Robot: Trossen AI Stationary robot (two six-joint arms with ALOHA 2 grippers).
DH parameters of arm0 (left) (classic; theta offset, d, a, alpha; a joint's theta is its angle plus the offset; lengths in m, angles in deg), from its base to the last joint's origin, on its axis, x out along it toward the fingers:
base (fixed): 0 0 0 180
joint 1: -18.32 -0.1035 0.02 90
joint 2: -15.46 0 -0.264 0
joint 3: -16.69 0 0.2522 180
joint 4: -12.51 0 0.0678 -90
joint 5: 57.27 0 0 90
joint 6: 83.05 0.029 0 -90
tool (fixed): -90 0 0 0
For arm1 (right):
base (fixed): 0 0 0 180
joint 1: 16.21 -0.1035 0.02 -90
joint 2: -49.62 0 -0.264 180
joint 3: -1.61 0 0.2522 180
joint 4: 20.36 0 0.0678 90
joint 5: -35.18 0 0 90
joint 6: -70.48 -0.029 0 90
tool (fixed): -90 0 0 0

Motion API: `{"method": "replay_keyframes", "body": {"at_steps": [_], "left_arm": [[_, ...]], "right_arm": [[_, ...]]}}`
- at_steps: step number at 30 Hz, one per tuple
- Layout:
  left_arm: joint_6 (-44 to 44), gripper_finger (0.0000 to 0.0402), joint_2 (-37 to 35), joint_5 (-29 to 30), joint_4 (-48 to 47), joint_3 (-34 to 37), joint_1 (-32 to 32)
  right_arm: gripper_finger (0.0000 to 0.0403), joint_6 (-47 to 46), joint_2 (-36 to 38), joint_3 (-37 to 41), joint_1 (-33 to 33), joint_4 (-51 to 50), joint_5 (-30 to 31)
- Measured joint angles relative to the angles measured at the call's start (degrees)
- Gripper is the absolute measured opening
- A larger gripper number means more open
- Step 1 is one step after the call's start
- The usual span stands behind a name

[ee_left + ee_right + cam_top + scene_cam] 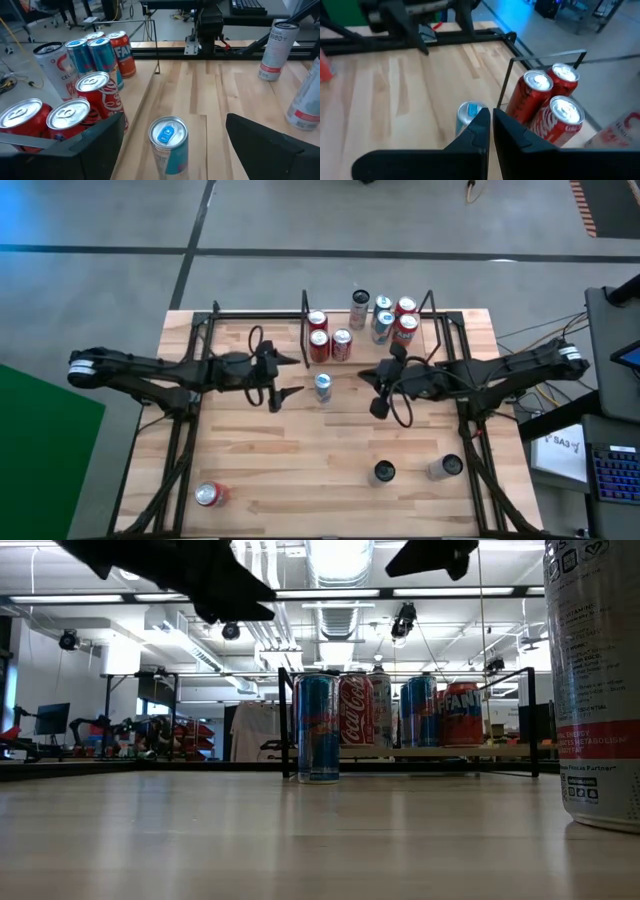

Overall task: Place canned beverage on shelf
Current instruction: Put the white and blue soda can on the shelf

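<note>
A blue-topped can stands upright on the plank tabletop, just in front of the shelf; the shelf holds several red, blue and white cans. My left gripper is open to the left of the blue-topped can; in the left wrist view its fingers stand wide on either side of the can without touching it. My right gripper is shut and empty to the right of the can, which shows past its fingertips in the right wrist view.
A red can stands upright near the front left corner. Two dark-topped cans stand at the front right; one looms at the right of the low view. Bare planks lie between.
</note>
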Motion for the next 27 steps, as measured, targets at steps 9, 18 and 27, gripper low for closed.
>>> {"method": "replay_keyframes", "body": {"at_steps": [9, 18, 27], "left_arm": [[2.02, 0.0331, 0.1, -0.05, 9.85, 6.07, -0.02], [2.05, 0.0331, 4.63, -0.07, 14.93, 7.58, -0.02], [2.29, 0.0331, 10.0, -0.06, 20.14, 7.53, -0.11]], "right_arm": [[0.0012, 4.02, -3.49, 0.0, 3.56, 7.72, -0.18], [0.0012, 3.33, -6.22, 0.01, 7.66, 11.39, -5.82], [0.0012, 3.85, -11.17, -0.07, 9.6, 12.77, -7.94]]}}
